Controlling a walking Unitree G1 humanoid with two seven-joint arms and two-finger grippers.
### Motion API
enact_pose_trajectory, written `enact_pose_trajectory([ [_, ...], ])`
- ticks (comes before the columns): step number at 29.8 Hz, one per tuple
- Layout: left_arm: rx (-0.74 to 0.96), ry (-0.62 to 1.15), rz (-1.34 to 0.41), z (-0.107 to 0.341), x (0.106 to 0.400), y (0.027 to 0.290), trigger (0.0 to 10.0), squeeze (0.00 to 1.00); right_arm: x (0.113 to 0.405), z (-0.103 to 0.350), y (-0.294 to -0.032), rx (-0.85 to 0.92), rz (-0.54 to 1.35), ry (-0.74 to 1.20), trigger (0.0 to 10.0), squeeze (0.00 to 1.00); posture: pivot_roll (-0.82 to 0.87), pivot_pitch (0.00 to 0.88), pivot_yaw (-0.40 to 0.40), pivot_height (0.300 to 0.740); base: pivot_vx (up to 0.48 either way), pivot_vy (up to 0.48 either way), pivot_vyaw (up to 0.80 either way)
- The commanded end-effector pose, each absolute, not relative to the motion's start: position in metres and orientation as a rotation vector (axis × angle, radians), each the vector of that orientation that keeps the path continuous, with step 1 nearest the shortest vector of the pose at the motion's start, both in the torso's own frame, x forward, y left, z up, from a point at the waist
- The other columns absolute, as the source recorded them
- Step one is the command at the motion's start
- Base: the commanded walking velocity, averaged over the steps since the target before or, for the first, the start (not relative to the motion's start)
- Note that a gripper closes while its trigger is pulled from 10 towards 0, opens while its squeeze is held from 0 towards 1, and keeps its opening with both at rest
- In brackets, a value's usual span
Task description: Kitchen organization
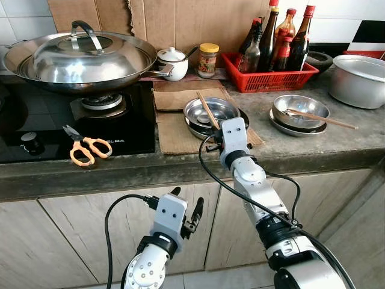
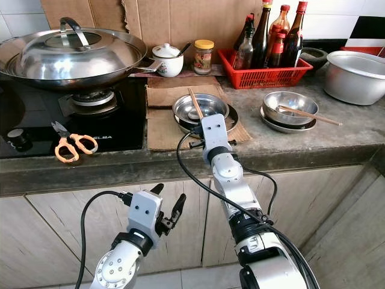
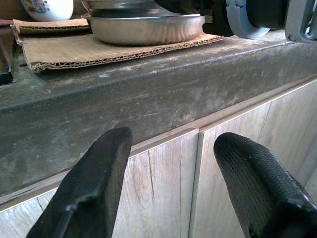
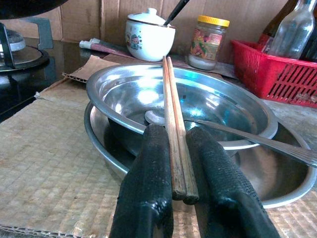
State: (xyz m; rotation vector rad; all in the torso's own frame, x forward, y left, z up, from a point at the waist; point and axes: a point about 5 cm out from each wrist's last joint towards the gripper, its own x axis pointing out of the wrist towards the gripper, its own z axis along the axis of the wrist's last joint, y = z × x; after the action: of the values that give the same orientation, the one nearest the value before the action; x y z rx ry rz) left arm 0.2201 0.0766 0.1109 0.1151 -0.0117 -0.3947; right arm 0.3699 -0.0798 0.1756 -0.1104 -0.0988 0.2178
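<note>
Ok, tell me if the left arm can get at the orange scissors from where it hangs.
Probably yes: the left gripper hangs open below the counter edge, and the scissors lie near that edge with nothing over them.

Wooden chopsticks [image 4: 176,148] lie on glossy steel bowl [image 4: 208,99]; corrugated cardboard [image 4: 49,163] beneath looks matt.

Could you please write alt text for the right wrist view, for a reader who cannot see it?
The right gripper has its jaws shut on a pair of wooden chopsticks lying across a steel bowl stacked on cardboard. Behind stand a white pot and a jar.
</note>
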Motion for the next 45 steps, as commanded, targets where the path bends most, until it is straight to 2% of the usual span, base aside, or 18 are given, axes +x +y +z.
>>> enact_pose_trajectory([
  [1,0.118,-0.017,-0.403,0.112,0.221,0.075,10.0,0.00,0.369,0.180,-0.082,-0.104,0.216,-0.125,0.0,0.00,0.16,0.000,-0.077,0.740,0.000,0.000,0.00],
  [6,0.120,-0.017,-0.401,0.112,0.221,0.075,10.0,0.00,0.366,0.192,-0.079,-0.025,0.237,-0.188,0.0,0.00,0.16,0.000,-0.076,0.740,0.000,0.000,0.00],
  [7,0.122,-0.019,-0.400,0.112,0.221,0.075,10.0,0.00,0.357,0.205,-0.077,0.040,0.271,-0.275,0.0,0.00,0.16,0.000,-0.078,0.740,0.000,0.000,0.00],
  [9,0.122,-0.019,-0.399,0.112,0.221,0.075,10.0,0.00,0.352,0.209,-0.078,0.061,0.278,-0.302,0.0,0.00,0.16,0.000,-0.078,0.740,0.000,0.000,0.00],
  [18,0.129,-0.007,-0.362,0.109,0.223,0.080,10.0,0.00,0.322,0.210,-0.091,0.072,0.262,-0.369,0.0,0.00,0.15,0.000,-0.063,0.740,0.000,0.000,0.00],
  [32,0.170,-0.034,-0.293,0.112,0.225,0.089,10.0,0.00,0.256,0.183,-0.125,0.003,0.192,-0.325,0.0,0.00,0.14,0.000,-0.042,0.740,0.000,0.000,0.00],
  [34,0.106,-0.032,-0.314,0.114,0.223,0.089,10.0,0.00,0.248,0.175,-0.127,0.003,0.182,-0.296,0.0,0.00,0.14,0.000,-0.041,0.740,0.000,0.000,0.00],
  [45,0.152,-0.045,-0.334,0.113,0.223,0.086,10.0,0.00,0.239,0.159,-0.125,-0.004,0.150,-0.236,0.0,0.00,0.13,0.000,-0.032,0.740,0.000,0.000,0.00],
])
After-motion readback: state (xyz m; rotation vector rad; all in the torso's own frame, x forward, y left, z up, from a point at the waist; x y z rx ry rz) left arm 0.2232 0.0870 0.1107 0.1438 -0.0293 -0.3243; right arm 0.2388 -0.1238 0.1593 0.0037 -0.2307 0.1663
